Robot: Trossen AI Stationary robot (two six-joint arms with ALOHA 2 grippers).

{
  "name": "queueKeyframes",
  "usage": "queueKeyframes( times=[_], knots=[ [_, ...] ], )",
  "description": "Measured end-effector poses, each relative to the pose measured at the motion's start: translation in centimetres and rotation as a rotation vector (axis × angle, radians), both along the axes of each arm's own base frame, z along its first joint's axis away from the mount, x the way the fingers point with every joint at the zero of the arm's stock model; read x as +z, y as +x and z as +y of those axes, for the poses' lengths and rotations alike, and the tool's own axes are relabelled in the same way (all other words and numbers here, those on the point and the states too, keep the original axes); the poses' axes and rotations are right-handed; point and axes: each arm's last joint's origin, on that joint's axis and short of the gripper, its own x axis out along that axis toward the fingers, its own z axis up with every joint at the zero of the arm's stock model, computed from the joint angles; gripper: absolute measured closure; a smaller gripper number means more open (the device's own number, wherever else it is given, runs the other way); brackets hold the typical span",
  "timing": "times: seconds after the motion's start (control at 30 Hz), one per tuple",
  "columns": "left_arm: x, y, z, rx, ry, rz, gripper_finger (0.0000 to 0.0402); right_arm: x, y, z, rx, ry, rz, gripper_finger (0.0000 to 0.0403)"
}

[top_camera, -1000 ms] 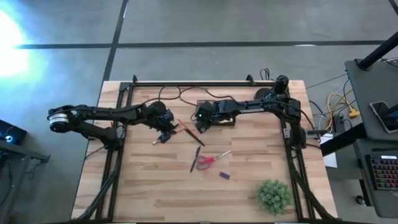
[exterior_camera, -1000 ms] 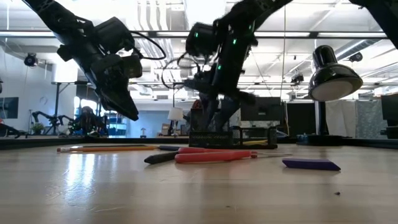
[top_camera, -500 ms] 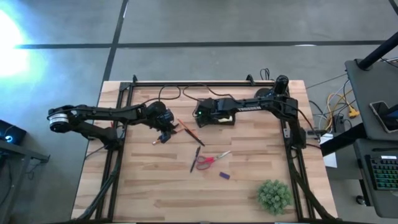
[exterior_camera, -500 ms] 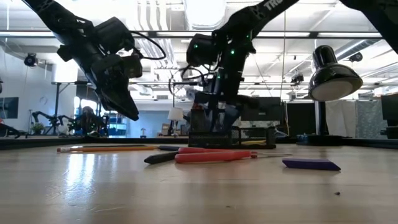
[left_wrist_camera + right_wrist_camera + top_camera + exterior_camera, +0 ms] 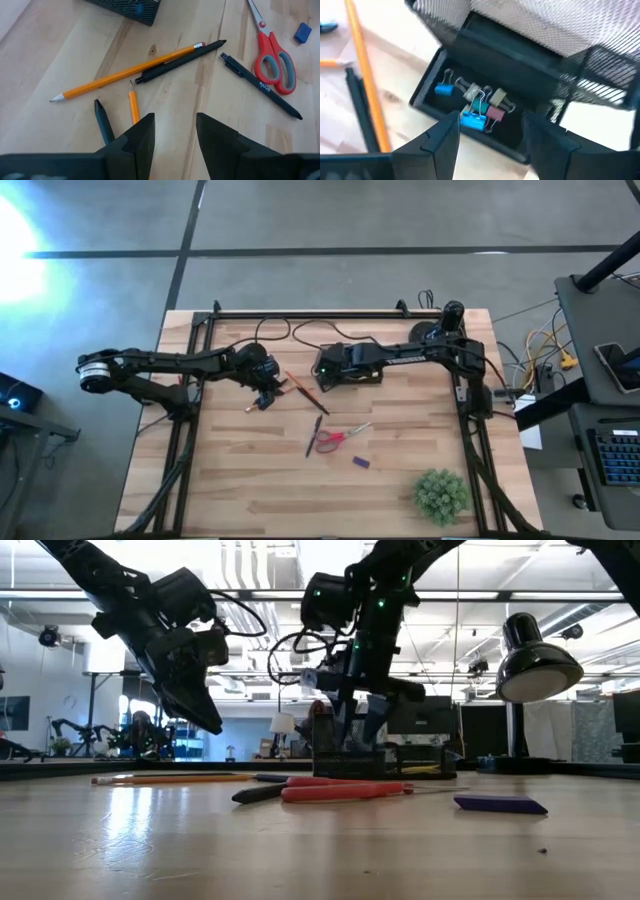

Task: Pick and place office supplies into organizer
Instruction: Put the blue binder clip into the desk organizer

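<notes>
The black mesh organizer [image 5: 358,372] stands at the table's far middle. Its low front tray [image 5: 470,112] holds binder clips. My right gripper [image 5: 324,372] hangs open just above the organizer's left end, fingers slanting down over that tray [image 5: 490,145]. My left gripper [image 5: 264,398] hovers open to the left, above a short orange pencil [image 5: 133,106] and a short black piece [image 5: 103,121]. A long orange pencil [image 5: 125,73], two black pens [image 5: 181,60] [image 5: 262,87], red-handled scissors [image 5: 335,438] and a small blue piece [image 5: 360,462] lie flat on the wood.
A green plant [image 5: 441,494] stands at the near right corner. A black desk lamp [image 5: 535,660] stands on the table at its far right. Dark frame rails [image 5: 470,410] run along the table's left, right and far edges. Bare wood lies near the front edge.
My right gripper has rolled about its own pointing line above the organizer's left end, swinging slightly toward the far edge and back. The left arm and the supplies on the table have kept still.
</notes>
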Motion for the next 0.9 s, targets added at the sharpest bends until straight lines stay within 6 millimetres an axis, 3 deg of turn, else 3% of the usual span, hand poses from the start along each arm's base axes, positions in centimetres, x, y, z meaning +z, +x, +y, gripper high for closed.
queueKeyframes(
  times=[0.27, 0.43, 0.57, 0.73, 0.83, 0.9],
  knots=[
    [0.0, 0.0, 0.0, 0.000, 0.000, -0.001, 0.0272, 0.4, -1.0, 0.3, 0.024, -0.052, 0.100, 0.0212],
    [0.0, 0.0, 0.0, 0.000, 0.000, -0.001, 0.0272, 1.9, -1.3, 0.6, -0.003, -0.048, 0.035, 0.0215],
    [0.0, 0.0, 0.0, 0.000, 0.002, -0.006, 0.0272, 3.6, -1.5, 2.5, 0.355, -0.184, 0.117, 0.0206],
    [0.1, 0.1, 0.0, -0.001, 0.005, -0.011, 0.0272, 3.0, -1.7, 5.2, 0.904, -0.318, 0.339, 0.0202],
    [0.1, 0.1, 0.0, 0.000, 0.004, -0.010, 0.0272, 2.8, -1.7, 5.6, 1.067, -0.380, 0.407, 0.0202],
    [0.0, 0.1, 0.0, 0.000, 0.004, -0.008, 0.0272, 2.8, -1.7, 5.5, 1.064, -0.410, 0.429, 0.0202]
  ],
)
